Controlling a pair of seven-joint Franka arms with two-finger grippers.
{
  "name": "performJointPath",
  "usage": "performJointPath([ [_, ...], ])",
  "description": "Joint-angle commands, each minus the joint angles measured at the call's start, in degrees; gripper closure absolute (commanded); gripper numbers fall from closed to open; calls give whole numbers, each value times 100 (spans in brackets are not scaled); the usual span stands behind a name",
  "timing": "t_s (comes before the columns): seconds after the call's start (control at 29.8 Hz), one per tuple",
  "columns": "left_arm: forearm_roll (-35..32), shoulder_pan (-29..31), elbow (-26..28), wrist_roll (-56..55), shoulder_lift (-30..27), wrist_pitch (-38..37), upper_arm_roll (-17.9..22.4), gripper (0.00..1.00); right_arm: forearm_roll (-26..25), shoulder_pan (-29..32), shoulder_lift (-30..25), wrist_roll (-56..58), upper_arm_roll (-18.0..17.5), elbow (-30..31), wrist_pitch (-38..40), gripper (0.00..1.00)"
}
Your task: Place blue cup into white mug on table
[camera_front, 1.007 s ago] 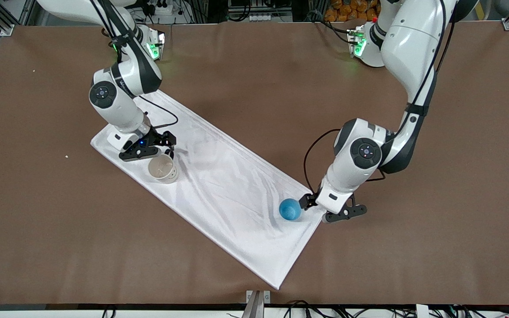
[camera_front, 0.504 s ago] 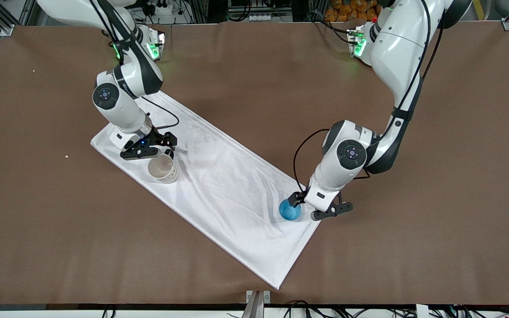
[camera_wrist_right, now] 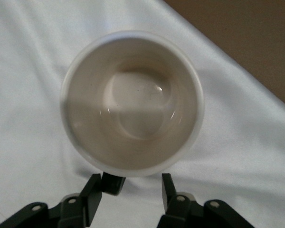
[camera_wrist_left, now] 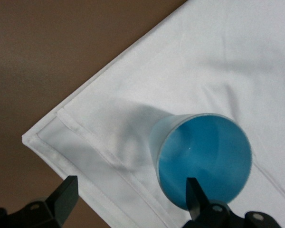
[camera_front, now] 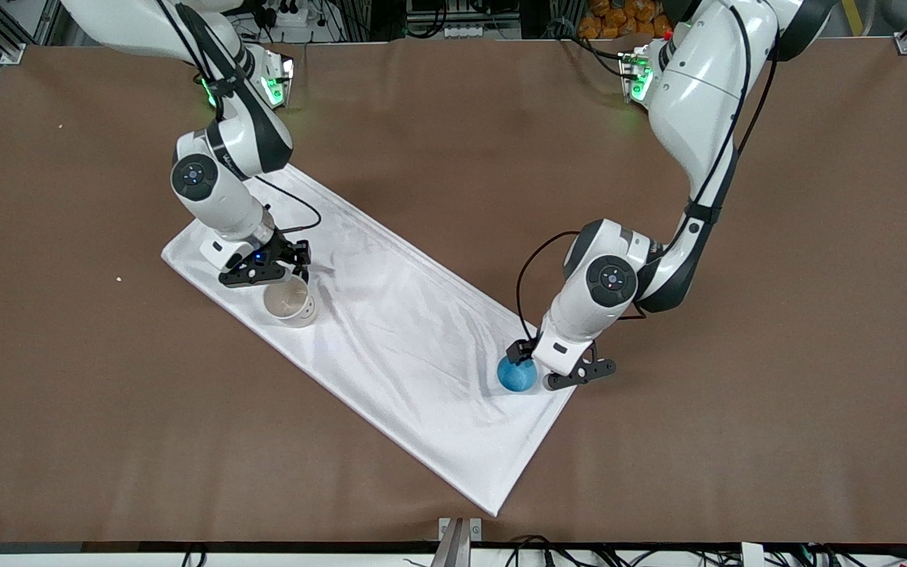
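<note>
Left gripper (camera_front: 531, 370): I saw it spread wide, one finger inside the small bright-blue handleless cup (camera_front: 516, 375), lower centre
Right gripper (camera_front: 284, 272): parted around the cream-white cylindrical mug's (camera_front: 290, 303) dark handle (camera_wrist_right: 113, 183)

You find no readable text, label, brand, number or sign anywhere in these views: the white mug (camera_front: 290, 303), the blue cup (camera_front: 517, 375) and the white cloth (camera_front: 390, 331) carry none.

The white-and-black left arm reaches down from the upper right of the frame, its black two-finger left gripper (camera_front: 534, 368) low at centre right, jaws spread wide. The white-and-black right arm descends from the upper left, its black right gripper (camera_front: 284, 274) low, jaws parted.
</note>
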State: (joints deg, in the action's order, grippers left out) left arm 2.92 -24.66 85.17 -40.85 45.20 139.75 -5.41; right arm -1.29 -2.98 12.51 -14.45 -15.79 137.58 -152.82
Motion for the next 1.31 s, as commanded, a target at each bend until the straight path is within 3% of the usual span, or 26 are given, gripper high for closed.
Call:
performJointPath([
  [0.0,94,-65,-150,-80,85,43,40,47,-161,17,93,-137,32,-82,-55,64],
  [0.17,103,-83,-150,-229,85,43,49,64,-161,17,137,-137,33,-126,-55,87],
  [0.24,103,-83,-150,-431,85,43,49,82,-170,17,137,-145,33,-126,-55,97],
  [0.27,103,-92,-150,-571,85,35,49,97,-170,17,137,-137,33,-135,-55,100],
  [0.3,103,-92,-150,-721,85,43,49,100,-161,17,137,-137,33,-143,-55,100],
  [0.74,42,-39,-273,-916,-72,-79,110,100,-161,-114,41,-391,-11,-468,33,100],
  [0.91,-213,14,-317,-819,-292,-948,399,100,-161,-492,41,-1014,-11,-705,137,100],
  [1.07,-363,136,-334,-64,-416,-1801,523,100,-170,-967,32,-1822,-3,-1223,752,100],
  [1.28,-345,207,-264,236,-504,-2197,514,100,-179,-1459,49,-2658,-11,-1865,1429,100],
])
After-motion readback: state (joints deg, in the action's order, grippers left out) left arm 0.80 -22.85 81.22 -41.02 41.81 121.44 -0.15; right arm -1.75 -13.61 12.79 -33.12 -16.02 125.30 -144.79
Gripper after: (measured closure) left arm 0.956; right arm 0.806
